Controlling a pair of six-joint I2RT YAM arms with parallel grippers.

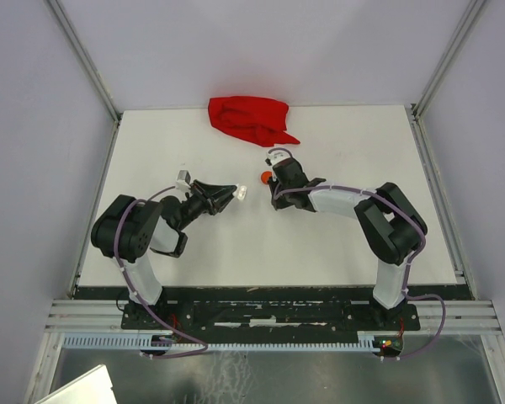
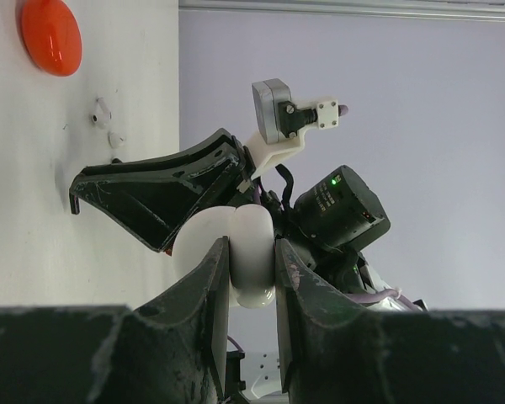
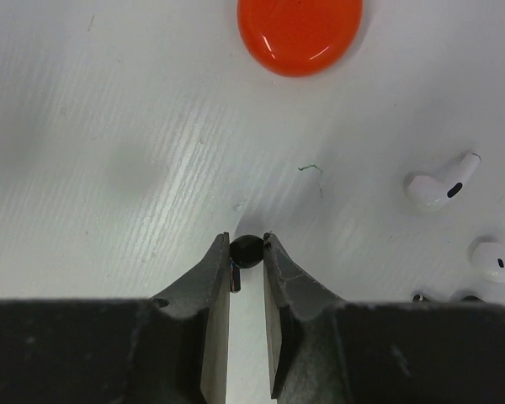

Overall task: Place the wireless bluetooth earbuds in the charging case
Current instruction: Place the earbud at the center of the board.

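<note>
At mid-table: both arms loaded for insertion.
The left gripper (image 2: 252, 246) clamps the rounded white plastic charging case (image 2: 252, 223) clear of the white table (image 1: 337, 244), apparently to present it. The right gripper (image 3: 246, 244) pinches a small black earbud (image 3: 246, 251) for transfer (a white stemmed earbud (image 3: 442, 183) lies loose nearby).

The left arm (image 1: 139, 231) folds at the elbow and reaches inward. Its left gripper (image 2: 252, 246) is rolled onto its side, jaws clamped on a white charging case (image 2: 236, 225). The right arm (image 1: 387, 225) stretches toward the middle. Its right gripper (image 3: 246, 242) points down at the tabletop (image 3: 109, 126), jaws nearly closed, pinching a black earbud (image 3: 246, 251).
</note>
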